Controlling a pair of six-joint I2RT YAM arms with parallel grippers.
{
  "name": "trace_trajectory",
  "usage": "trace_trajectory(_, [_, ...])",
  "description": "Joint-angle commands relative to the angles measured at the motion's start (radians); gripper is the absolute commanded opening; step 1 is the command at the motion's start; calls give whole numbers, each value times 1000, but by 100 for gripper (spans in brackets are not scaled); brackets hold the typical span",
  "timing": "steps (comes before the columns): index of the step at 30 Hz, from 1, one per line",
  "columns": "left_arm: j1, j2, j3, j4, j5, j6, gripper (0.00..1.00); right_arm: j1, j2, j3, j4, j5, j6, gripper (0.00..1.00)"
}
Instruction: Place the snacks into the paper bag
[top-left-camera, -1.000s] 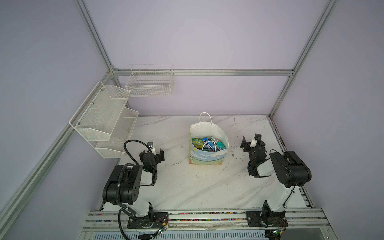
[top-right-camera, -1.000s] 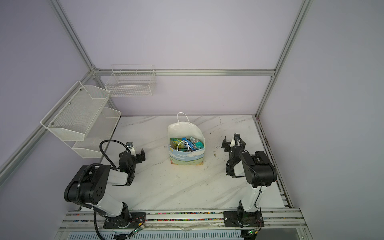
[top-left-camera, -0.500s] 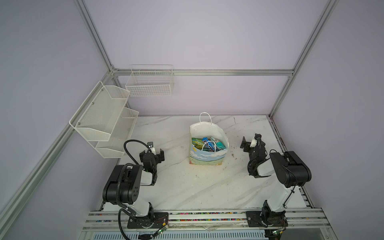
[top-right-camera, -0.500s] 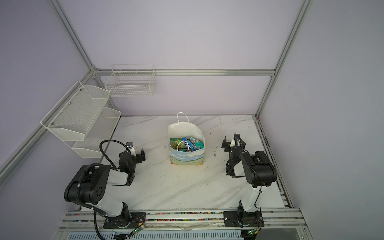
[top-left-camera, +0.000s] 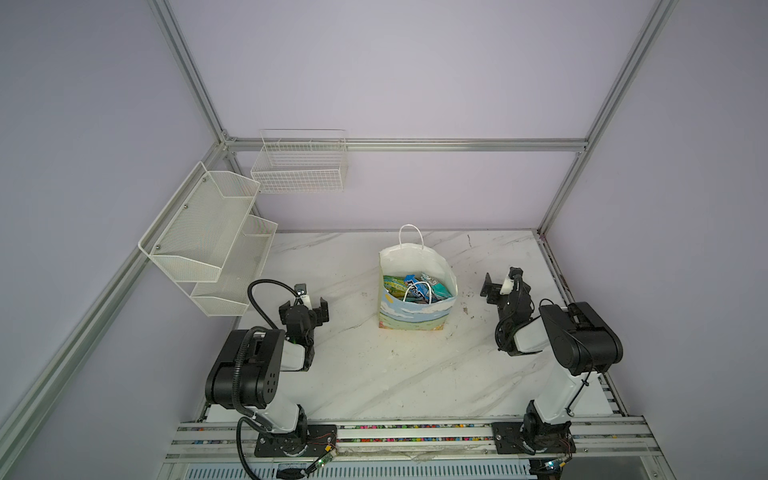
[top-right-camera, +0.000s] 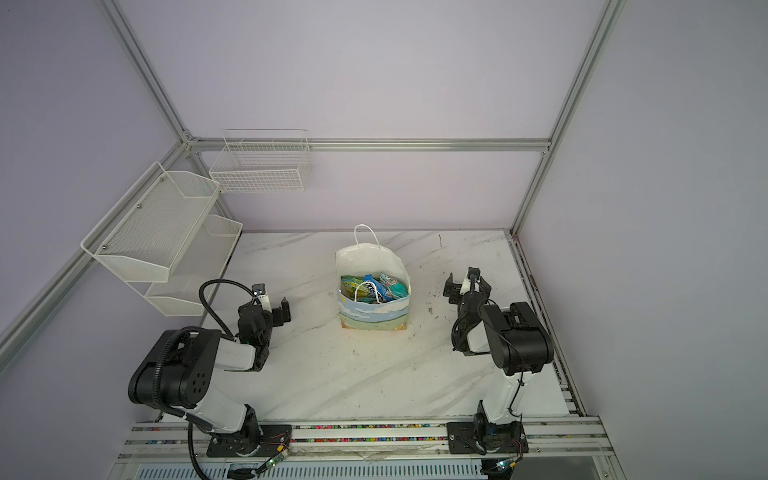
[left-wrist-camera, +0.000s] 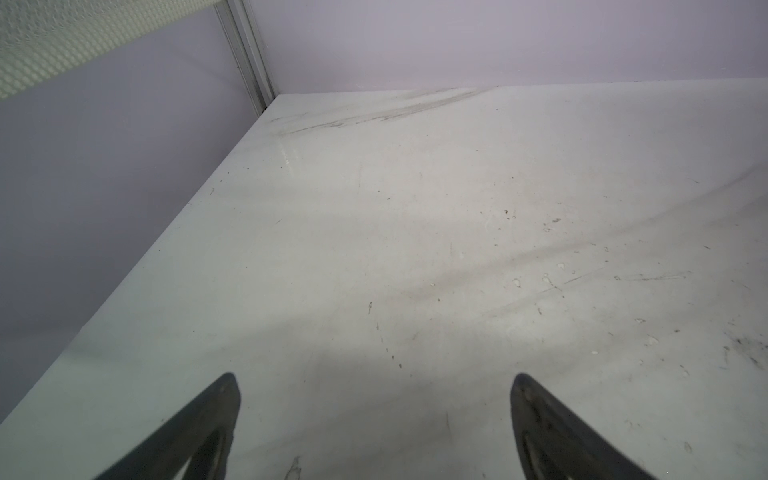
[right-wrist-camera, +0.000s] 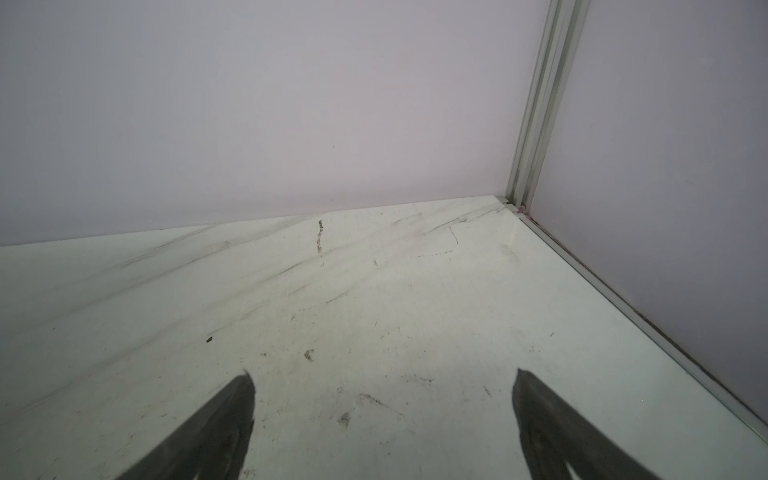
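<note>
Snacks (top-left-camera: 395, 285) fill paper bag (top-left-camera: 411, 319) (glossy, teal-green).

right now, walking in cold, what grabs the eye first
The paper bag stands in the middle, bright snacks piled inside. On either side, the left gripper and right gripper sit open and empty, clear of the bag. White wire baskets hang on the left wall.

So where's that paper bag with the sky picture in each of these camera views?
In a top view: the paper bag stands just right of picture centre.
In a top view: the paper bag, a little left of picture centre.
Left wrist: not in it.
Right wrist: not in it.
Shared landmark: the marble table, in all four.
</note>
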Motion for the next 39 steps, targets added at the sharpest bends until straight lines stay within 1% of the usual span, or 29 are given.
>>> trace_trajectory(1, [4, -23, 48, 39, 3, -17, 100, -2, -24, 4, 13, -2, 0, 97])
trace_trajectory(39, [4, -22, 47, 39, 3, -17, 100, -1, -24, 4, 13, -2, -1, 97])
